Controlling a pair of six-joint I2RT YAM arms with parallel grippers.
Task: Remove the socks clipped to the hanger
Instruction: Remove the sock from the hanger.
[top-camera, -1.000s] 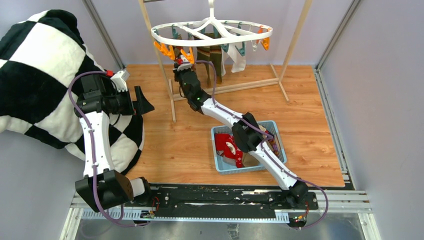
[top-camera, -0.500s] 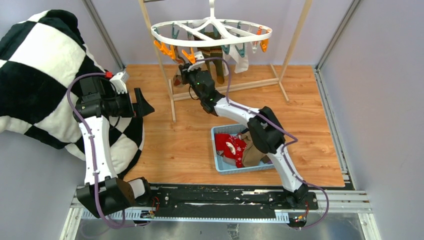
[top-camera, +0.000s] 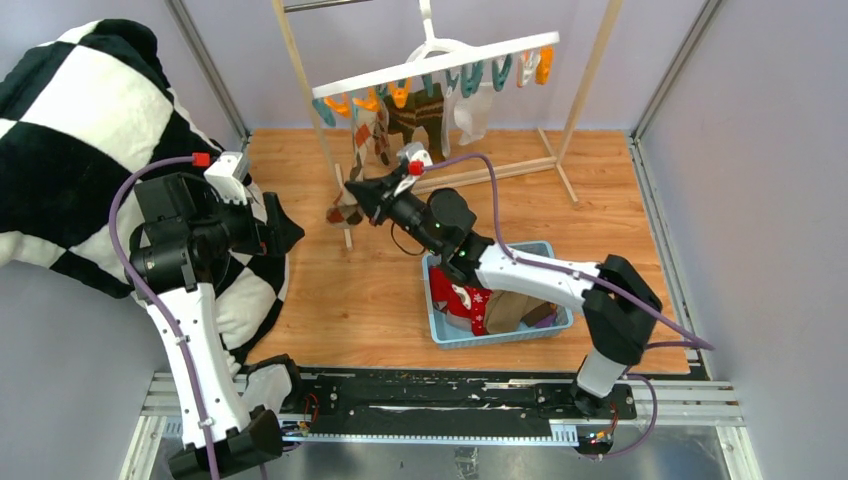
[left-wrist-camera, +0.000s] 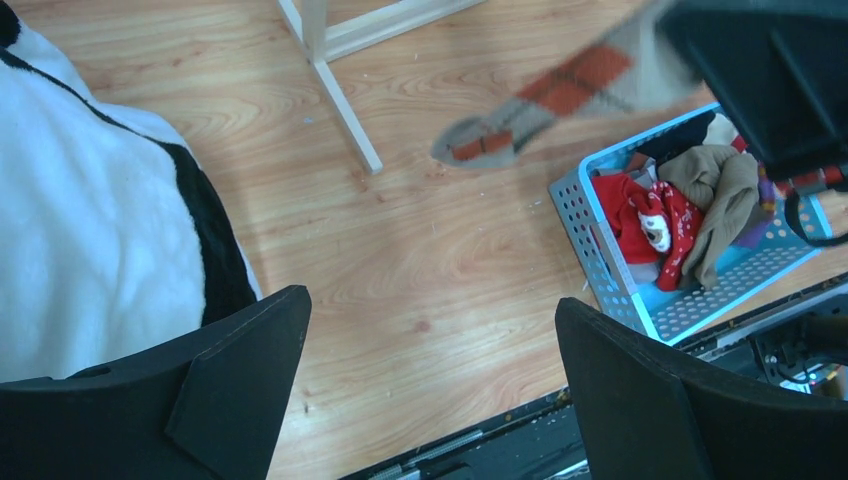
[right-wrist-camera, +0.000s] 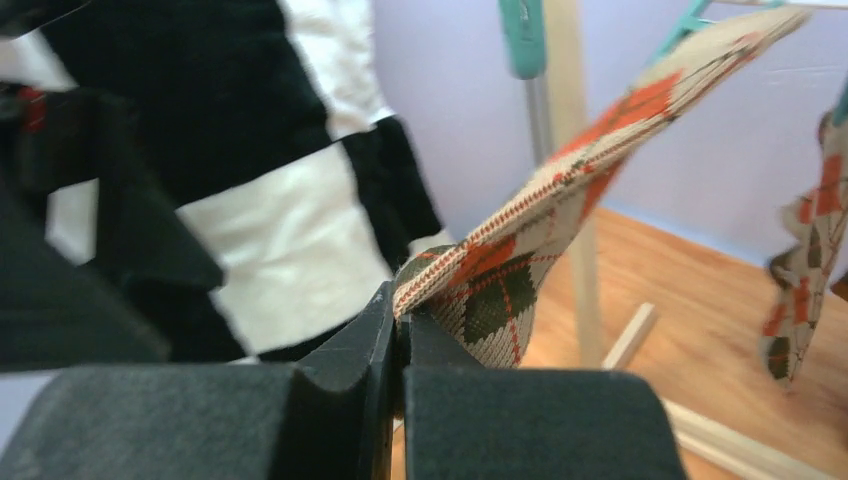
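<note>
Wooden floor (top-camera: 620, 230) carries a blue basket (left-wrist-camera: 595, 250) of freed socks (top-camera: 465, 300), while the right gripper (right-wrist-camera: 398, 330), pinching an argyle sock (right-wrist-camera: 490, 290), holds it taut against its clip (top-camera: 367, 101), tilting the hanger (top-camera: 440, 64), evidently to pull it free; the left gripper (left-wrist-camera: 430, 310) hangs spread and idle.

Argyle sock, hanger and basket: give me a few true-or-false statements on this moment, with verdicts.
1. The right end effector is shut on the argyle sock. True.
2. The argyle sock is free of the hanger. False: it stretches taut up to the hanger's rim.
3. The left end effector holds a sock. False: it is open and empty.
4. A red sock lies in the blue basket. True.
5. The hanger hangs level. False: it is tilted, lower on the side the sock is pulled from.
</note>
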